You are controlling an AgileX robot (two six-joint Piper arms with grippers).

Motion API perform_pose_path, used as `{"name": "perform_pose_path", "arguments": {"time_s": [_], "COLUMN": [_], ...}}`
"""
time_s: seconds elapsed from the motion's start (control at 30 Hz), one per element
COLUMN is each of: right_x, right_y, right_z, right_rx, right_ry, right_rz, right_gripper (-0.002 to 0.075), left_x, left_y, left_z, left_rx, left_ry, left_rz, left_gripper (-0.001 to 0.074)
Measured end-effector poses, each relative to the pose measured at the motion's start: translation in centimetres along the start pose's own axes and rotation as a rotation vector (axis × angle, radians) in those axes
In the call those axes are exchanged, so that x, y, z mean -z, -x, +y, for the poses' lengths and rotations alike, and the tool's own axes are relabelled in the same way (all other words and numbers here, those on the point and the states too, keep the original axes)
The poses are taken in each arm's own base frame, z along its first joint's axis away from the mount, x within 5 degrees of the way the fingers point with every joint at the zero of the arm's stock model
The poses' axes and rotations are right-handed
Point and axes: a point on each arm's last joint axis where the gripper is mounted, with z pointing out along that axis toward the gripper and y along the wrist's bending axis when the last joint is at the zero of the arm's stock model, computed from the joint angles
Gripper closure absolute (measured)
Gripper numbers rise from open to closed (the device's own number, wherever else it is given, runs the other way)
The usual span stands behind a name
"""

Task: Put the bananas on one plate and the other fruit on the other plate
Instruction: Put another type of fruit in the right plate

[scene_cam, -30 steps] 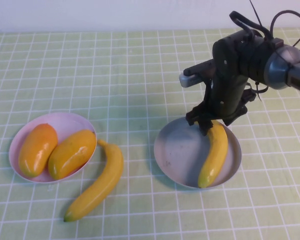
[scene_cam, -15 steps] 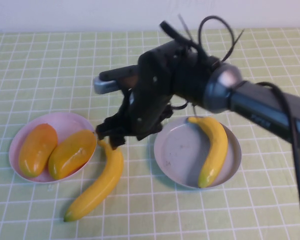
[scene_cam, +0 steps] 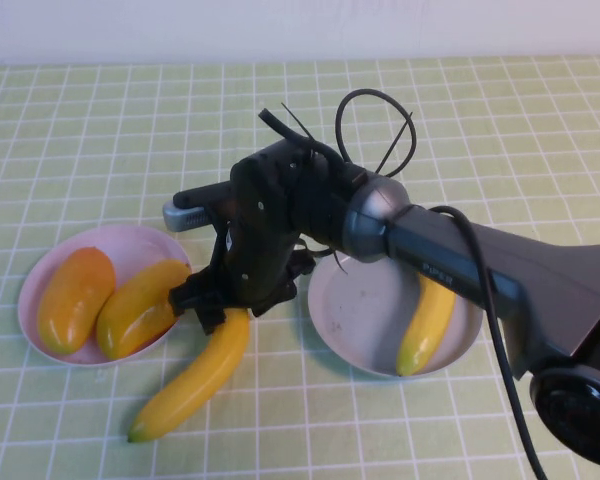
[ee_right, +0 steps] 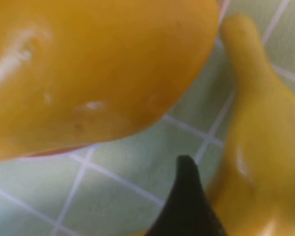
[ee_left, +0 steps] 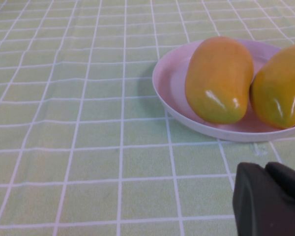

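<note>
I have the right gripper [scene_cam: 212, 305] low over the stem end of the loose banana [scene_cam: 192, 375], its fingers set apart around that narrow neck, not yet pinched as far as I can tell. The banana lies on the cloth [scene_cam: 100, 110] between the 2 plates, long axis running diagonally, stem end toward the pink plate [scene_cam: 130, 245] and just beside a mango [scene_cam: 143, 307], other tip pointing toward my near left. The second banana [scene_cam: 427, 322] already lies on the grey plate [scene_cam: 355, 305]. Both mangoes sit on the pink plate. I judge the banana light, stiff and glossy, likely to slip and swing from a stem grip; a hold nearer its thick middle would be steadier. My left gripper [ee_left: 270, 199] is parked near the pink plate; it is shut and empty.
</note>
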Motion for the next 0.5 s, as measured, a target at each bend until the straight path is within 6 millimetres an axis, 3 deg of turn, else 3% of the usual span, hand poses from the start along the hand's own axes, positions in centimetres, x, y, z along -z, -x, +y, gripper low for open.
{"name": "perform_pose_path", "arguments": {"time_s": [0.13,0.27,0.5], "right_x": [-0.71,-0.80,0.11], "right_y": [-0.14,-0.13,-0.12], "right_z": [-0.24,-0.33,-0.71], "right_rx": [0.006,0.011,0.014], "right_ry": [-0.018,-0.027,-0.048], "right_rz": [0.015,0.014,0.025], "right_gripper": [0.0298,0.0424,0.0432], "left_x": [0.00,0.00,0.00], "left_y": [0.00,0.00,0.00], "left_z": [0.00,0.00,0.00], "left_rx": [0.000,0.000,0.000], "left_ry": [0.000,0.000,0.000], "left_rz": [0.000,0.000,0.000], "left_gripper": [0.0731,0.0731,0.0731]}}
